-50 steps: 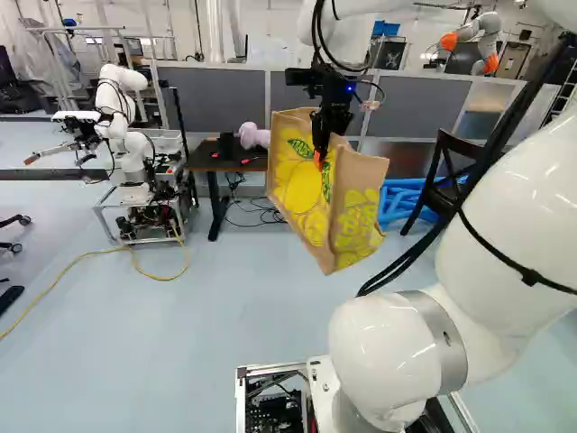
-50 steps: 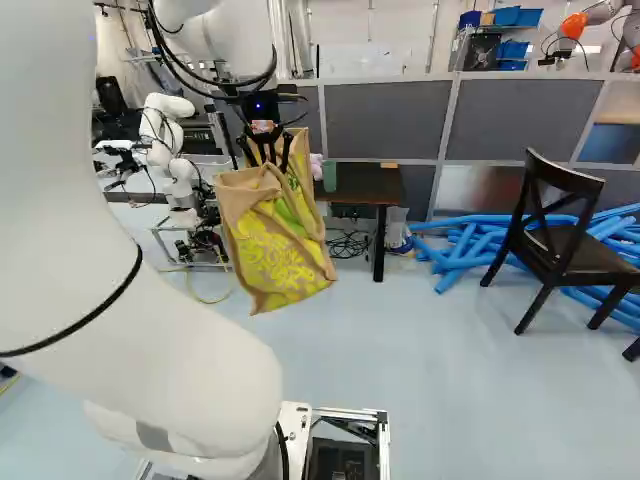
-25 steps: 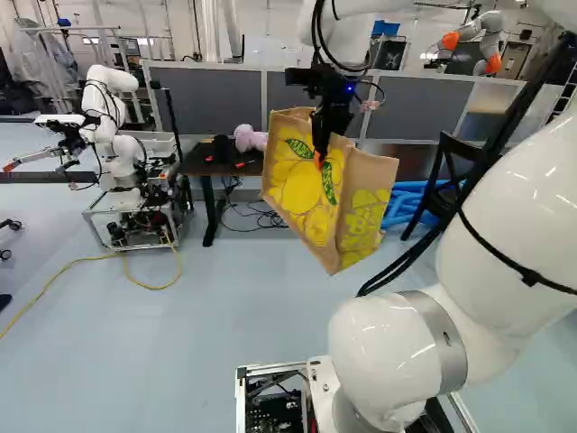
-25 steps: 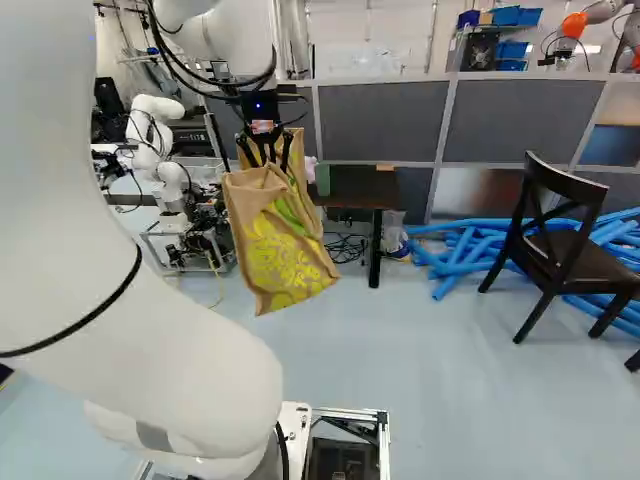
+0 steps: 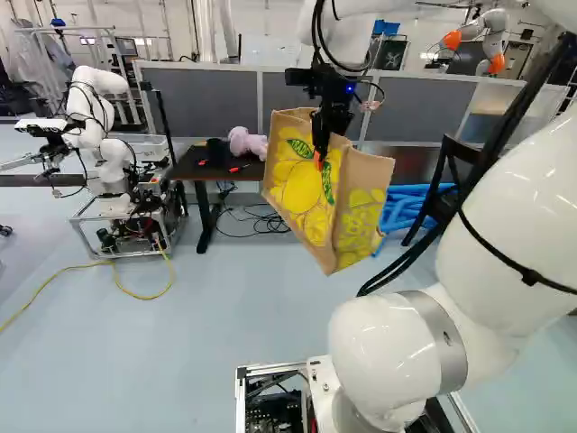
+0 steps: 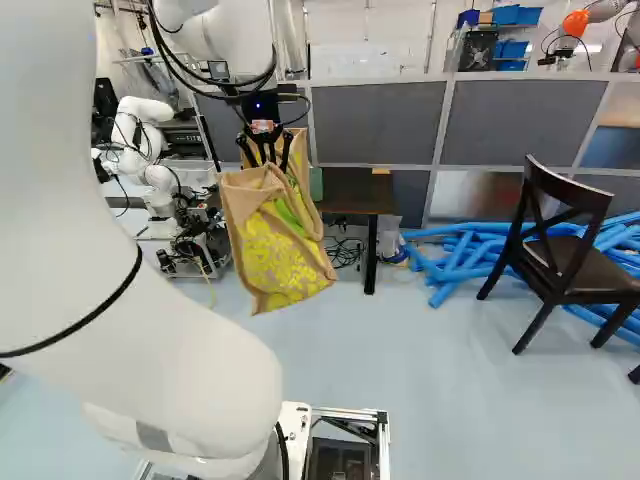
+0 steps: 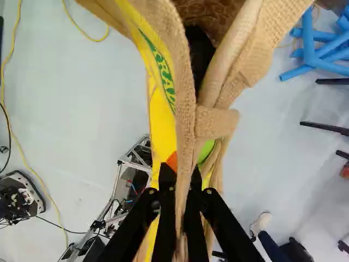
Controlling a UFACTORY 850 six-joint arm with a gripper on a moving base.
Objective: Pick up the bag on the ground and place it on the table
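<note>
My gripper (image 5: 322, 161) hangs high ahead of the base, its tips over the bag's upper edge. From it the tan bag (image 5: 302, 194) with yellow and green print hangs tilted in the air; the right base view shows the same bag (image 6: 275, 250). In the wrist view the gripper (image 7: 182, 172) is shut on the bag's rim cloth (image 7: 187, 125), a finger on either side; the bag's inside partly shows. The dark table (image 6: 350, 188) stands beyond the bag, partly hidden by it in both base views.
On the table are a pink plush thing (image 5: 246, 142) and small red items. Another robot (image 5: 104, 135) stands left of the table, a yellow cable (image 5: 135, 296) on the floor near it. Blue tubes (image 6: 460, 260) and a dark chair (image 6: 565, 245) are to the right. Grey partitions (image 6: 375, 122) stand behind.
The base has moved ahead: table and other robot look nearer and have shifted left in the left base view. My arm keeps its pose; the held bag travels with it, swaying slightly.
</note>
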